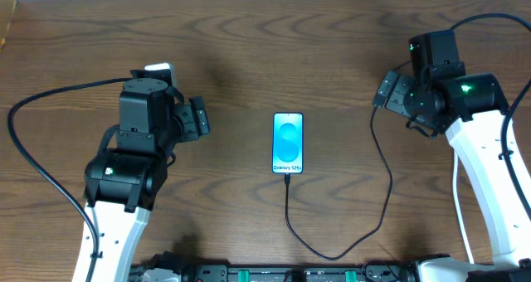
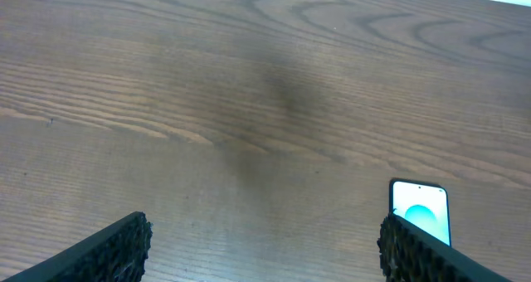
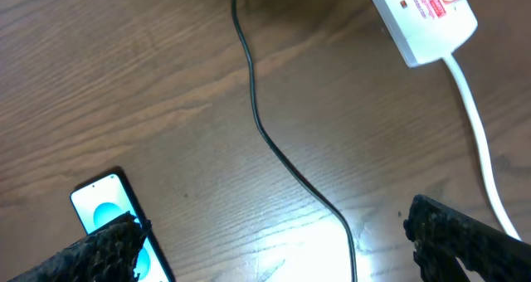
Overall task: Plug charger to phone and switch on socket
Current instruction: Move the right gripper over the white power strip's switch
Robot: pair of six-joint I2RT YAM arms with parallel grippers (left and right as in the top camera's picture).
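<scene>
- Left tool (image 2: 265, 250) hovers left of the phone (image 1: 288, 143), fingers spread.
- Right tool (image 3: 278, 242) hovers right of the phone, likewise spread.
- Only the right wrist view shows the socket (image 3: 419, 17), across the charger (image 3: 259, 128) from the phone.

phone (image 1: 288, 143) flat, screen lit, charger (image 1: 287, 199) tip at btm, white socket (image 3: 419, 12)
</scene>
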